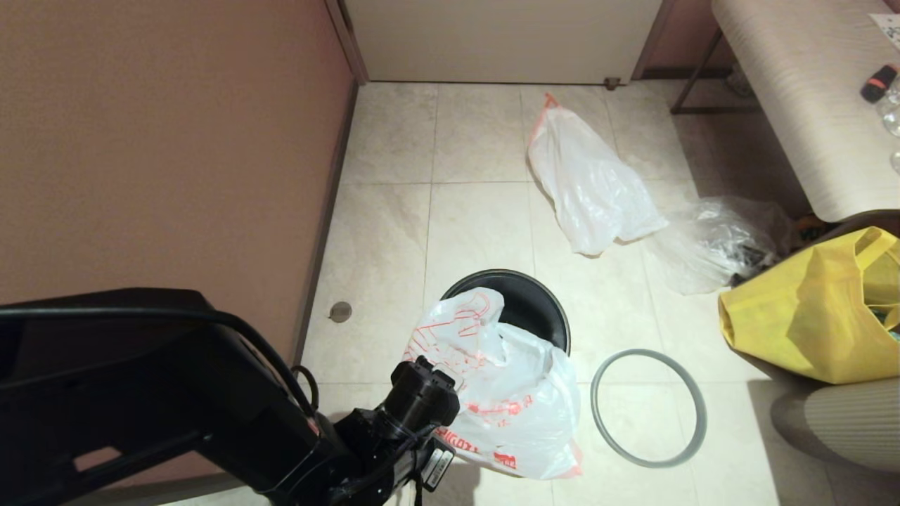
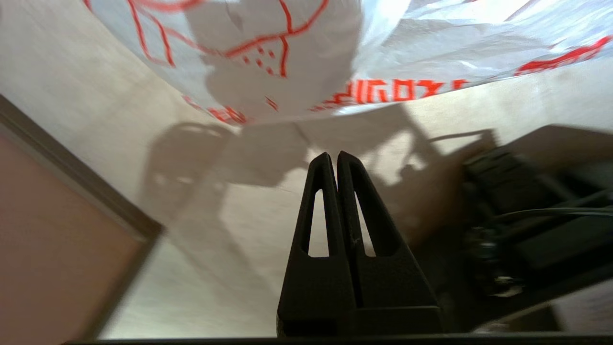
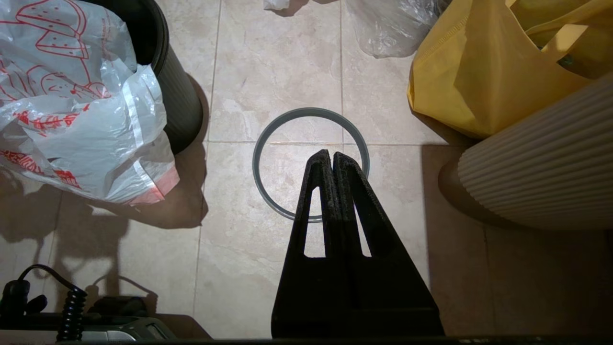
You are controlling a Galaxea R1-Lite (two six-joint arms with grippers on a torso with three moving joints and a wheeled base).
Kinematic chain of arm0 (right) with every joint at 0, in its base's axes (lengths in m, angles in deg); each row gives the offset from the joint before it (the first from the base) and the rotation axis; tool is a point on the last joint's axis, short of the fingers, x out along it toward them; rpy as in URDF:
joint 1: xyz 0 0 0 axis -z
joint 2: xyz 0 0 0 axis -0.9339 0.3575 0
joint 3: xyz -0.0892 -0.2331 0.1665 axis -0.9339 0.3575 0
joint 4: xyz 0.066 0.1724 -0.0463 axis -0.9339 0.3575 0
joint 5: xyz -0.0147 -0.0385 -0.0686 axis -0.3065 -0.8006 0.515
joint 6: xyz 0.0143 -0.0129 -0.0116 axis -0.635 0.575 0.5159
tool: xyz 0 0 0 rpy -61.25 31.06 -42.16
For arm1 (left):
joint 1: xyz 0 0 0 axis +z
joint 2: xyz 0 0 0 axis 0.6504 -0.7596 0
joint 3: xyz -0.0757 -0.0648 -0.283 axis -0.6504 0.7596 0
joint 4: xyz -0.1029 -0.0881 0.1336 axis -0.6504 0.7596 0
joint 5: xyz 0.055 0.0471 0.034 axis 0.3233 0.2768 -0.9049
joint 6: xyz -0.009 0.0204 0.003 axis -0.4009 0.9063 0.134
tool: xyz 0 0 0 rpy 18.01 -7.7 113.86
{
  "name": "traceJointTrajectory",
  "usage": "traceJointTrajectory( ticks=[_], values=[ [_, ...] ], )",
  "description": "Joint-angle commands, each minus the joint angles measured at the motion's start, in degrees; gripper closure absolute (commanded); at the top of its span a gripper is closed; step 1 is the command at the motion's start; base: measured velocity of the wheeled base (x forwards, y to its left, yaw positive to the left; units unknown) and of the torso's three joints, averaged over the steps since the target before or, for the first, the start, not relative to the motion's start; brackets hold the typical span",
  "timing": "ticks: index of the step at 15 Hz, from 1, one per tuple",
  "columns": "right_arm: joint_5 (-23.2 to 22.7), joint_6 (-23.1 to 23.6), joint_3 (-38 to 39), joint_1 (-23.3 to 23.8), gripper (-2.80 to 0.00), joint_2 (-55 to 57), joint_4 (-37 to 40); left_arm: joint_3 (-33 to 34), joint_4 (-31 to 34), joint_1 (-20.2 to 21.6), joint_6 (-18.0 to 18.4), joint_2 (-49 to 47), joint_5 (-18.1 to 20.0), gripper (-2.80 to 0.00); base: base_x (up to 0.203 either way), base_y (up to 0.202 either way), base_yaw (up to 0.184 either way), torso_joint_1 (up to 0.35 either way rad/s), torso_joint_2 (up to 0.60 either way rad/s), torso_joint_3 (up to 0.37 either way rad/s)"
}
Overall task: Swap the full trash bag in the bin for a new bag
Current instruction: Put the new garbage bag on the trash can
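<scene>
Hanging over the near rim of the bin, the new bag drooped down the bin's outer wall, its long axis running from the bin's mouth toward me, red drawings and lettering outward. My left gripper sat just below and beside that bag, fingers pressed together on nothing, tips aimed at the bag's lower edge without touching it. My right gripper hung parked over the floor, fingers likewise together and empty; beyond their tips lay the grey hoop flat on the tiles, with the bin off to one side. The full trash bag lay well beyond the bin, stretched lengthwise, its orange-red handle tip pointing away from me toward the door. The floor was pale stone tile; a brown wall ran along my left. A clear crinkled bag, yellow tote and bench stood right.
</scene>
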Motion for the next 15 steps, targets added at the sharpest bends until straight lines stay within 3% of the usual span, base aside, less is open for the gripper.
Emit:
traceJointTrajectory(
  ticks=[1, 2, 4, 6, 9, 11, 13, 15],
  values=[
    [-0.3, 0.5, -0.1, 0.0, 0.0, 0.1, 0.0, 0.7, -0.2, -0.7, -4.5, 0.8, 1.2, 0.0, 0.0, 0.0, 0.0, 0.0, 0.0, 0.0],
    [-0.5, 0.3, 0.0, 0.0, 0.0, 0.1, 0.0, 1.5, 0.0, -0.9, -6.8, 1.0, 2.1, 0.0, 0.0, 0.0, 0.0, 0.0, 0.0, 0.0],
    [0.3, -2.5, 0.1, 0.0, 0.0, 0.1, -0.2, 4.8, -0.1, -1.0, -7.9, 0.1, 2.2, 0.0, 0.0, 0.0, 0.0, 0.0, 0.0, 0.0],
    [0.4, -2.7, 0.0, 0.0, 0.0, 0.1, -0.1, 5.6, -1.0, 1.0, -5.6, -3.8, 1.4, 0.0, 0.0, 0.0, 0.0, 0.0, 0.0, 0.0],
    [0.5, -2.7, -0.1, -0.1, 0.0, 0.2, 0.3, -0.8, -5.3, 7.1, -1.1, -9.6, 2.0, 0.0, 0.0, 0.0, 0.0, 0.0, 0.0, 0.0],
    [0.5, -2.7, -0.2, -0.1, 0.0, 0.9, 0.4, -5.2, 0.5, 8.3, -2.3, -11.9, 2.7, 0.0, 0.0, 0.0, 0.0, 0.0, 0.0, 0.0],
    [0.5, -2.7, -0.2, -0.1, 0.0, 2.6, 0.4, -7.0, 10.4, 8.4, -8.1, -12.0, 1.0, 0.0, 0.0, 0.0, 0.0, 0.0, 0.0, 0.0],
    [0.5, -2.7, -0.2, -0.1, 0.0, 4.9, 0.4, -6.7, 12.3, 8.2, -9.4, -13.4, -0.7, 0.0, 0.0, 0.0, 0.0, 0.0, 0.0, 0.0]
  ],
)
